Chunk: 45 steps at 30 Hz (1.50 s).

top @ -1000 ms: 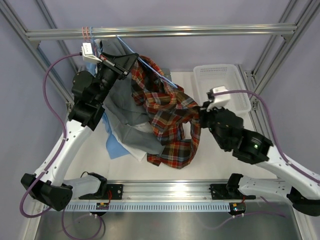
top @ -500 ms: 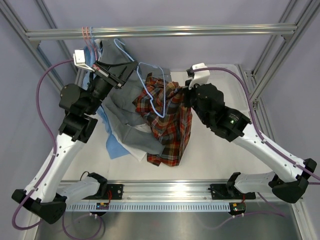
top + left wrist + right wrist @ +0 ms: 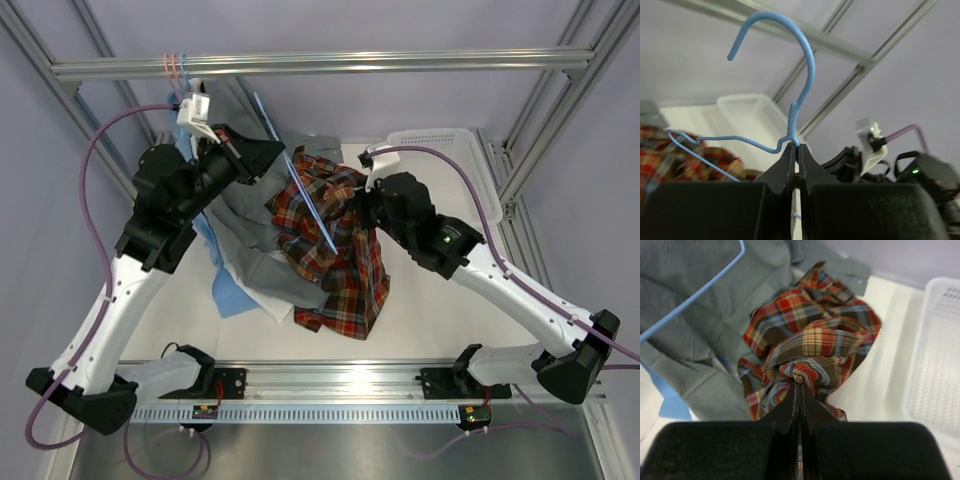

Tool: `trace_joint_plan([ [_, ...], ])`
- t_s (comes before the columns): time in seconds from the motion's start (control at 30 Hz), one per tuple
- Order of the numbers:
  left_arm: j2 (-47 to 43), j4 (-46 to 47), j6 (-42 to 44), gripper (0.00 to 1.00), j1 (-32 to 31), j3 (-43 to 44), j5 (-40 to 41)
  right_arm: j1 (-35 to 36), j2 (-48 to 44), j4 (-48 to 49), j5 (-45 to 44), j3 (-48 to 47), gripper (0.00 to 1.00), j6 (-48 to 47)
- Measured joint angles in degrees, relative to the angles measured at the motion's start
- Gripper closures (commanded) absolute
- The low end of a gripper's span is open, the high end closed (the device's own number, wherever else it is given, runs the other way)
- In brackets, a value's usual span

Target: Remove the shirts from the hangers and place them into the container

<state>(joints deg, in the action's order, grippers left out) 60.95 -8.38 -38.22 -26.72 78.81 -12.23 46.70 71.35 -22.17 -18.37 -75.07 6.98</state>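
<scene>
My left gripper (image 3: 262, 150) (image 3: 795, 146) is shut on the neck of a light blue wire hanger (image 3: 305, 195) (image 3: 807, 65), just below its hook, held high at the back left. The hanger slants down across the plaid shirt (image 3: 335, 270) (image 3: 815, 335). My right gripper (image 3: 358, 205) (image 3: 799, 385) is shut on a bunched fold of that plaid shirt, which droops to the table. I cannot tell whether the hanger is still inside the shirt. The white mesh container (image 3: 470, 135) (image 3: 940, 365) (image 3: 747, 107) stands at the back right, behind my right arm.
A grey shirt (image 3: 250, 250) (image 3: 700, 330) and a light blue shirt (image 3: 225, 285) hang and lie left of the plaid one. Pink hanger hooks (image 3: 172, 65) sit on the overhead rail (image 3: 350, 62). Frame posts stand at both sides.
My right gripper swung left from beside the container to the middle, gathering the plaid shirt into a bunch. My left gripper turned the blue hanger, which now shows edge-on.
</scene>
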Motion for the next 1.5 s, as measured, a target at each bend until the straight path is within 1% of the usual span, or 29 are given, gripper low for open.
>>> trace_joint_plan([
  [0.13,5.79,-7.52,7.41,1.00,-0.04,5.20,-1.75,0.00,2.78,0.15,2.93,1.66,1.00,1.51],
  [0.3,8.96,-14.78,16.24,1.00,1.14,9.40,-4.83,0.00,4.39,0.02,3.04,3.80,1.00,2.29],
  [0.5,8.94,-15.52,23.50,1.00,7.54,10.08,-12.02,-0.02,5.07,0.11,2.86,4.04,1.00,2.73],
  [0.67,10.01,-13.64,26.10,1.00,13.90,10.47,-19.93,-0.04,6.03,1.53,2.86,6.45,1.00,3.32],
  [0.77,12.63,-11.17,26.56,1.00,16.81,12.31,-25.49,-0.17,7.30,1.49,2.89,6.73,1.00,3.30],
  [0.9,15.91,-7.65,26.67,1.00,18.99,13.57,-32.63,-0.24,8.11,1.36,2.89,6.73,1.00,3.19],
  [0.97,18.40,-6.54,26.01,1.00,20.09,15.93,-36.13,-0.26,8.07,1.42,2.93,6.73,1.00,3.08],
  [1.03,21.14,-3.30,24.26,1.00,21.46,18.01,-39.50,-0.26,8.02,1.40,2.97,6.73,1.00,3.04],
  [1.13,23.61,2.69,19.80,1.00,23.32,18.40,-43.34,-0.26,7.78,1.40,2.95,6.73,1.00,2.82],
  [1.23,25.40,6.56,16.50,1.00,24.50,19.15,-45.48,-0.26,7.43,1.40,2.89,6.73,1.00,2.56],
  [1.5,30.45,10.95,11.69,1.00,25.77,27.28,-47.74,-0.26,5.51,1.40,2.89,6.82,1.00,2.34],
])
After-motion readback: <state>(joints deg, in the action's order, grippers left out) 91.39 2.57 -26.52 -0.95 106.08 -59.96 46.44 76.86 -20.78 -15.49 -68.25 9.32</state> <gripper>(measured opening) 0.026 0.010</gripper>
